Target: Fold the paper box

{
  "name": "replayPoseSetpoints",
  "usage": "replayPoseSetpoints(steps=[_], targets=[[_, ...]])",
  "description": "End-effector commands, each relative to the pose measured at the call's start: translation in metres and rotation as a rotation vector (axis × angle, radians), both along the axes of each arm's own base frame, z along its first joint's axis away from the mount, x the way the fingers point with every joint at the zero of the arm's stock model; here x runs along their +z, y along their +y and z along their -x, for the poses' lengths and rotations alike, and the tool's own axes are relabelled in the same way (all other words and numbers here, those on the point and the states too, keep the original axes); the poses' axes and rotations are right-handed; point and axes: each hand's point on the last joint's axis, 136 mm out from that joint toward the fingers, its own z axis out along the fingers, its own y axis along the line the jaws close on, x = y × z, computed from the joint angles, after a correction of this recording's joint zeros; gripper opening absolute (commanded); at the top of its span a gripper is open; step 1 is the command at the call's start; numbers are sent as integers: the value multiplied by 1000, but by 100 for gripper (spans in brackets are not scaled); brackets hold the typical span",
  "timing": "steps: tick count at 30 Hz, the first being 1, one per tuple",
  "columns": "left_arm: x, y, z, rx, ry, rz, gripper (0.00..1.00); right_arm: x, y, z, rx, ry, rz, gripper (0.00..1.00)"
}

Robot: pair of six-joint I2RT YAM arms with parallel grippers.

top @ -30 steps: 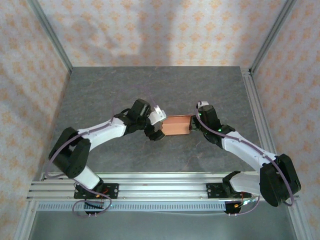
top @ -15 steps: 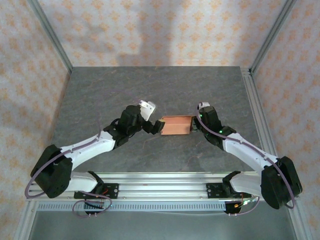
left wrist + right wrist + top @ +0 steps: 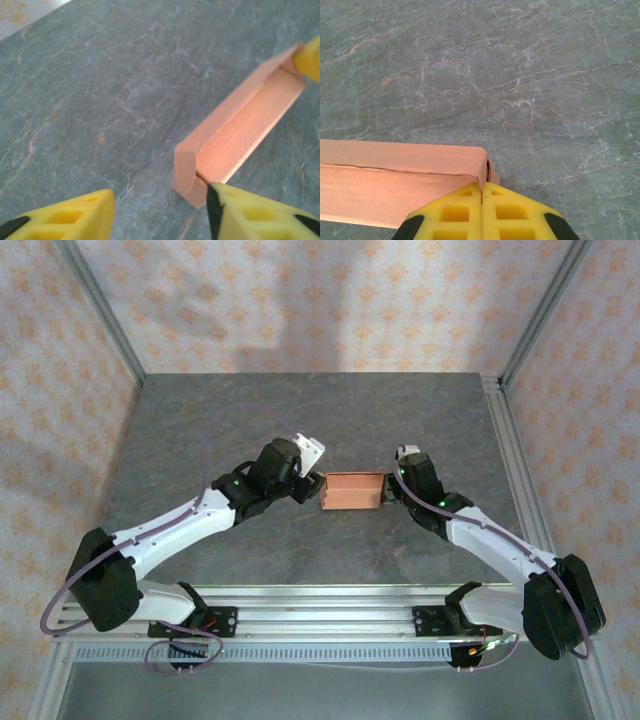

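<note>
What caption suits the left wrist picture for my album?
Open left gripper at one end of a salmon paper box above grey table.

What we cannot see of the paper box (image 3: 395,182)

In the right wrist view the left edge cuts it off, and the right gripper (image 3: 481,195), pads pressed together, covers its near end, where card is pinched. From the left wrist, a blurred yellow fingertip (image 3: 310,57) hides its far corner.
</note>
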Motion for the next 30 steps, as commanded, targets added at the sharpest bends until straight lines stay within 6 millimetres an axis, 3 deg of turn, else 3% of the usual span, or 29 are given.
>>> replayPoseSetpoints(steps=[1, 8, 16, 30], targets=[[-5, 0, 9, -20, 53, -71, 50, 6, -3, 0, -11, 6, 20, 0], [-15, -9, 3, 6, 102, -99, 48, 8, 2, -3, 9, 9, 13, 0], [-21, -15, -12, 99, 142, -70, 28, 12, 4, -3, 10, 9, 7, 0], [-45, -20, -18, 136, 254, -93, 27, 8, 6, -4, 9, 34, 8, 0]])
